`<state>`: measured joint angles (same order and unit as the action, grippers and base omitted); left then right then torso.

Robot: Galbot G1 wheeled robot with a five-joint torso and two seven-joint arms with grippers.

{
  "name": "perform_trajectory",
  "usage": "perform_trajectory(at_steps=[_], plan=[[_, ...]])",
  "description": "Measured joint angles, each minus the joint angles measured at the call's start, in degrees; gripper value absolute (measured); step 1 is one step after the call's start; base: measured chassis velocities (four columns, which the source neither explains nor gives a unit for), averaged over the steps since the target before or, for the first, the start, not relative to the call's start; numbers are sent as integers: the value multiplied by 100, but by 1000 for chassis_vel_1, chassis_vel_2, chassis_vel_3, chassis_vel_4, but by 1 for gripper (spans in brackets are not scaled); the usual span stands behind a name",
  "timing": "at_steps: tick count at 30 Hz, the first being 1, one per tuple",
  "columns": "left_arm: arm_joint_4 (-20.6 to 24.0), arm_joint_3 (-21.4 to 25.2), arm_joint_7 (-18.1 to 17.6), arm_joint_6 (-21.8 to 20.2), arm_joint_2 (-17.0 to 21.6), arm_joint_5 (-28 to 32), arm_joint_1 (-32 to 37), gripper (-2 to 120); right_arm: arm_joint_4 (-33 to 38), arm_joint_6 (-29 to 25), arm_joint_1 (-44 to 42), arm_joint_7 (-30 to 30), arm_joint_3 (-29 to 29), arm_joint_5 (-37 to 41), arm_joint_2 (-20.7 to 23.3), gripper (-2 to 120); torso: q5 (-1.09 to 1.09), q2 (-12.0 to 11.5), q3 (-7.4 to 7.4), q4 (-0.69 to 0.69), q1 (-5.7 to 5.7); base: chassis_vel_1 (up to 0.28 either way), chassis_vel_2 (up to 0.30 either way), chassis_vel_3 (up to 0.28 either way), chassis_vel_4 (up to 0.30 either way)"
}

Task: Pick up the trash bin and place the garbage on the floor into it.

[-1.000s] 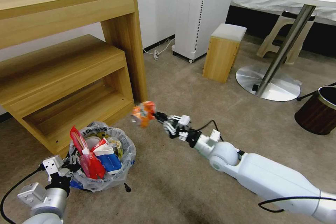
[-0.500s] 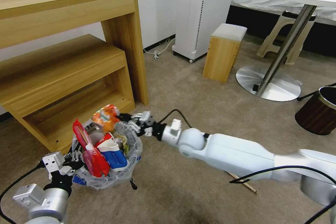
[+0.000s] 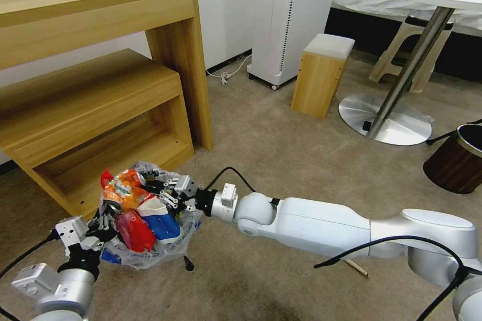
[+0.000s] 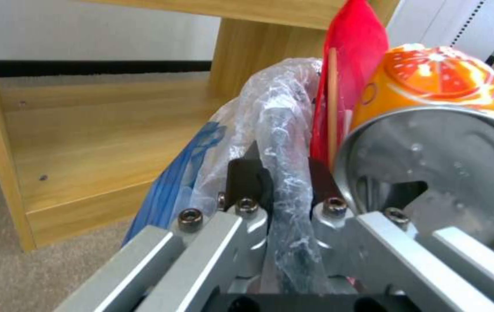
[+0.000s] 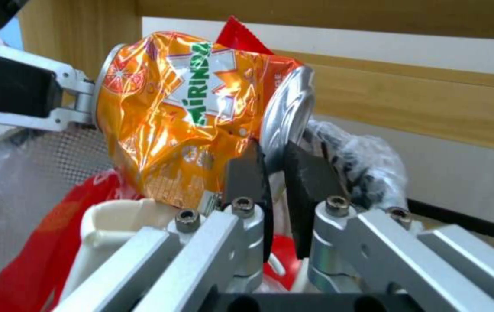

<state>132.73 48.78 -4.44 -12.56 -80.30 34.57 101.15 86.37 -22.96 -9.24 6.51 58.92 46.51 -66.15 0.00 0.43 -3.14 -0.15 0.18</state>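
The trash bin (image 3: pixel 182 228), small and lined with a clear bag, hangs just above the beige floor (image 3: pixel 281 150) at lower left. My left gripper (image 3: pixel 103 224) is shut on its bagged rim (image 4: pixel 281 143). Inside it stand a red packet (image 3: pixel 133 230) and a blue-white carton (image 3: pixel 159 220). My right gripper (image 3: pixel 156 191) reaches over the bin's mouth, shut on the rim of a crushed orange can (image 3: pixel 123 190), seen close in the right wrist view (image 5: pixel 183 117). The can's top (image 4: pixel 431 173) sits beside the red packet (image 4: pixel 353 65). A wooden stick (image 3: pixel 355 267) lies on the carpet under my right arm.
A two-tier wooden bench (image 3: pixel 95 110) stands right behind the bin. A small wooden stool (image 3: pixel 321 77), a white appliance (image 3: pixel 288 20) and a round table's metal base (image 3: pixel 384 120) stand farther back. A brown bin (image 3: pixel 457 160) is at the right edge.
My right arm has swung left with the orange can, from over the open carpet to above the bin's mouth. The left gripper still holds the bin, which shifted slightly.
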Motion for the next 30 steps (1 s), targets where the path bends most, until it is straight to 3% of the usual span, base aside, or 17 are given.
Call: perform_trajectory(at_steps=[23, 30], plan=[[122, 82, -106, -54, 9, 209, 51, 3, 132, 72, -159, -396, 51, -308, 171, 7, 1, 0, 0, 1, 0, 0, 0, 0, 0], [144, 90, -133, -53, -6, 207, 72, 3, 194, 56, -198, -404, 45, -374, 312, 30, 0, 0, 0, 0, 0, 0, 0, 0, 0]])
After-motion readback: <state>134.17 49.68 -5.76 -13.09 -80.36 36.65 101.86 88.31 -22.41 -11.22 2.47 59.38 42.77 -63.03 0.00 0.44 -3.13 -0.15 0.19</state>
